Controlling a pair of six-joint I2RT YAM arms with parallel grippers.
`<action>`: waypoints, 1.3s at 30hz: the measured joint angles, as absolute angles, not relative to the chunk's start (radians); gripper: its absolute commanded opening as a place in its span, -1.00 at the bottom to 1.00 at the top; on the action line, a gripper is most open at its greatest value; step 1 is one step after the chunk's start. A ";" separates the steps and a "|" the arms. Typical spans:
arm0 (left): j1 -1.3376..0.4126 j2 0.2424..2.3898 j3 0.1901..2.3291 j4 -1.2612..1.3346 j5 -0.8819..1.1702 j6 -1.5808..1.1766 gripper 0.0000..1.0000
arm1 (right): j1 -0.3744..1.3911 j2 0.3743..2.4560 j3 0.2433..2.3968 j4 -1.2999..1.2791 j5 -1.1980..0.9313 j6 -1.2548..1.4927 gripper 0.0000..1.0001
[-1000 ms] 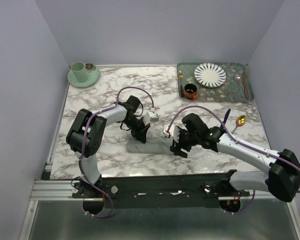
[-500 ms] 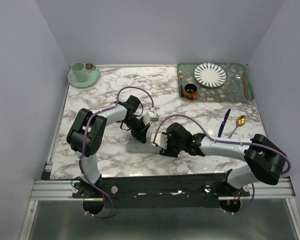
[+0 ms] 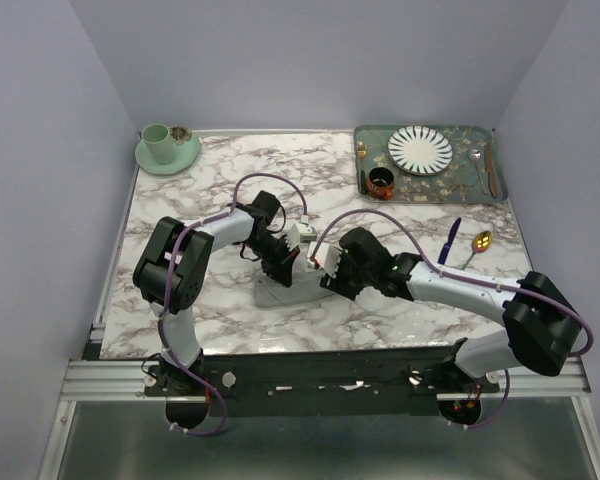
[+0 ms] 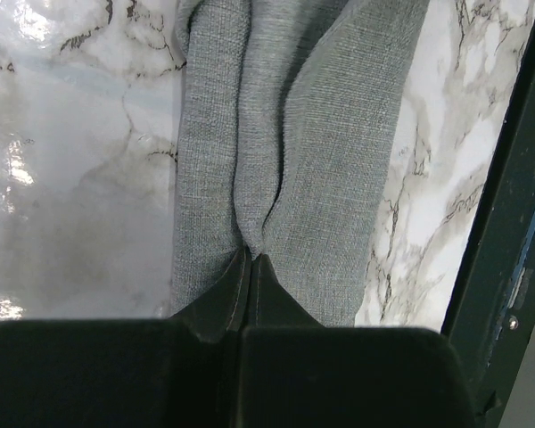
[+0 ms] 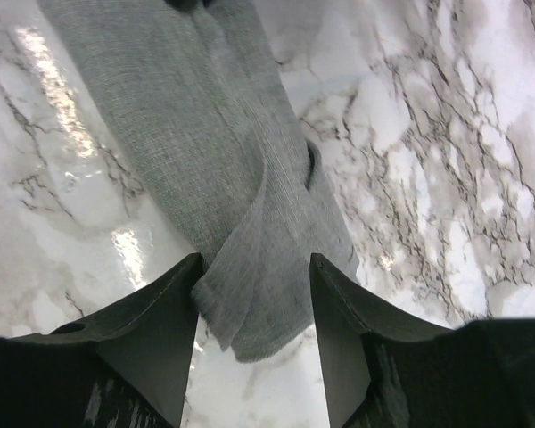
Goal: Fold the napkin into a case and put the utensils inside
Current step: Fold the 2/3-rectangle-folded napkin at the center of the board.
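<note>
Napkin (image 3: 278, 293) lies mid-desk (image 3: 180, 190) as a narrow folded strip in the top view. The utensils (image 3: 448, 245) sit well apart from it, not yet inside. Left wrist: my left pincer (image 4: 251, 259) is clamped on a crease. Right wrist: my right pincer (image 5: 254, 267) stands apart, straddling the loose end.

Mid-grey woven napkin (image 5: 205, 134) on white, grey-veined marble table (image 3: 230, 170).

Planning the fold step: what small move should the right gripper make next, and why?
Probably close the right gripper: its open jaws straddle the loose end of the napkin, while the left gripper, shut, pinches a fold farther along.
</note>
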State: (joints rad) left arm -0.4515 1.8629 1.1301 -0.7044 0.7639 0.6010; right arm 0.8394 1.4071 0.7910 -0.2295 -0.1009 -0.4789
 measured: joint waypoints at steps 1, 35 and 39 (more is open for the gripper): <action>-0.451 1.863 1.130 -0.705 0.764 0.601 -1.00 | 0.830 1.407 0.796 -0.238 -0.109 -0.479 0.12; -0.405 1.884 1.139 -0.743 0.791 0.582 -0.95 | 0.660 1.734 1.074 -0.414 -0.327 -0.329 -0.72; -0.383 1.911 1.175 -0.788 0.789 0.571 -0.68 | 0.642 1.822 1.140 -0.449 -0.390 -0.282 -0.72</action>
State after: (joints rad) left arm -0.3832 1.9110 1.1751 -0.7879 0.7891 0.5713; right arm 0.6418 1.8225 1.1404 -0.4488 -0.3901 -0.2817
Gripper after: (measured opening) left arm 0.039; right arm 0.146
